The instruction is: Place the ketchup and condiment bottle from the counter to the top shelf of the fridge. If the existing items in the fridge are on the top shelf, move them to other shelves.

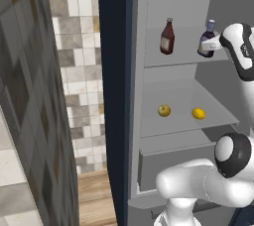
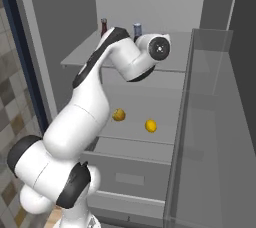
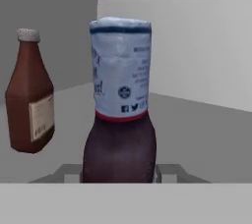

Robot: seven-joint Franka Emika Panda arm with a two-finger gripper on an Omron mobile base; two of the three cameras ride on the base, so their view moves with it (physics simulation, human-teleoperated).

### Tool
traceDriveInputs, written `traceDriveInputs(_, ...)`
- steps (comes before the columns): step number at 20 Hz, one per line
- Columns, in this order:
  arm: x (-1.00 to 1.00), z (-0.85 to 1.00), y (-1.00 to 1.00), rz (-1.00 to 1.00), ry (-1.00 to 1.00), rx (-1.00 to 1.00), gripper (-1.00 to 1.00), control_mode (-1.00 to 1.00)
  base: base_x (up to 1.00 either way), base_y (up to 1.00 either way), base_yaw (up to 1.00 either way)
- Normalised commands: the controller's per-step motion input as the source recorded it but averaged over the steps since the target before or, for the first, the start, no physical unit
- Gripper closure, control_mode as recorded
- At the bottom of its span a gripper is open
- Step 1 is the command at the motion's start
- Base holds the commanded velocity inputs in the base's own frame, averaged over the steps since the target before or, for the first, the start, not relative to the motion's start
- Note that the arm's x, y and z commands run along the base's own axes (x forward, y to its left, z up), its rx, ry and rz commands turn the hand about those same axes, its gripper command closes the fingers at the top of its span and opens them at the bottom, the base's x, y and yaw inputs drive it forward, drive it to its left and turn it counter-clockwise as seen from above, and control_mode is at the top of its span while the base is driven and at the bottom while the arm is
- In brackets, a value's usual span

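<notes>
Both bottles stand on the top shelf [image 1: 183, 59], ketchup [image 1: 167, 37] left of the condiment bottle [image 1: 207, 39], which the gripper [image 1: 202, 46] grips; moving it further left and release remain.

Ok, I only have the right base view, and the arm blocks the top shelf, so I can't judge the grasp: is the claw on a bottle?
Observer: Yes. In the hand view the claw has a finger against each side of the dark condiment bottle with the white and blue label, low at its base.
Operator: Where is the ketchup?
Observer: The brown-red ketchup bottle with a white cap stands upright on the fridge's top shelf, apart from the gripped bottle and to its left in the left base view.
Operator: Is the gripped one tilted?
Observer: No, it is upright in the left base view, with its base at shelf level. I cannot tell whether it touches the shelf.
</notes>
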Motion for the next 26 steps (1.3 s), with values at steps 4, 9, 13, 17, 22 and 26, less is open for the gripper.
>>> traceDriveInputs(4,0.6,-0.24,0.0,0.0,0.07,-0.08,1.0,-1.0,0.0,0.0,0.0)
traceDriveInputs(9,0.64,-0.2,0.0,0.0,0.07,-0.01,1.0,-1.0,0.0,0.0,0.0)
traceDriveInputs(13,0.42,-0.49,0.0,0.0,0.02,0.0,1.0,-1.0,0.0,0.0,0.0)
traceDriveInputs(17,0.31,-0.48,0.0,0.0,-0.02,0.0,1.0,-1.0,0.0,0.0,0.0)
traceDriveInputs(22,0.34,-0.45,0.01,0.0,-0.1,0.0,1.0,-1.0,0.0,0.0,0.0)
traceDriveInputs(26,0.47,-0.31,0.1,0.0,-0.11,0.0,1.0,-1.0,0.0,0.0,0.0)
